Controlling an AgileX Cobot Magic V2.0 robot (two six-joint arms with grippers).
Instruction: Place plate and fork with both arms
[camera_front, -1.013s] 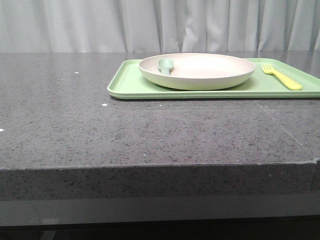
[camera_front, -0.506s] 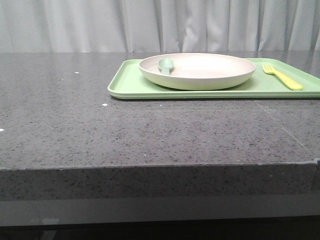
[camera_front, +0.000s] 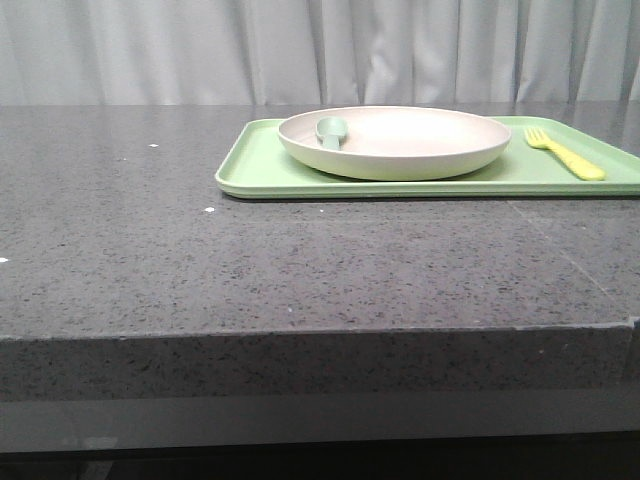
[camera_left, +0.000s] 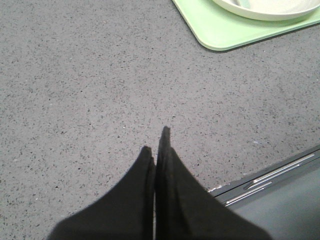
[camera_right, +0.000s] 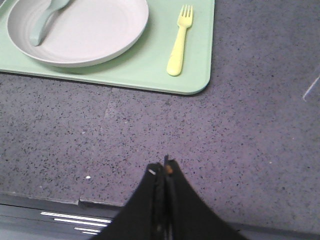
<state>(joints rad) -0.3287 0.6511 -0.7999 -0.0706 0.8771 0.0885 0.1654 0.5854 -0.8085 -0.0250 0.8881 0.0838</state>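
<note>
One round matte cream plate (camera_front: 394, 142) and one pale-yellow plastic fork (camera_front: 565, 153) laid on a flat green tray (camera_front: 262, 172), speckled grey stone table (camera_front: 250, 260), left gripper (camera_left: 157, 145) and right gripper (camera_right: 163, 169) jaws pressed together, nothing held.

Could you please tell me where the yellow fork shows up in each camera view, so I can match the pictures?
Front view: the fork lies on the green tray, right of the plate.
Left wrist view: not in it; only a tray corner and the plate's edge show.
Right wrist view: the fork lies on the tray beside the plate.
Shared landmark: the green tray.
</note>
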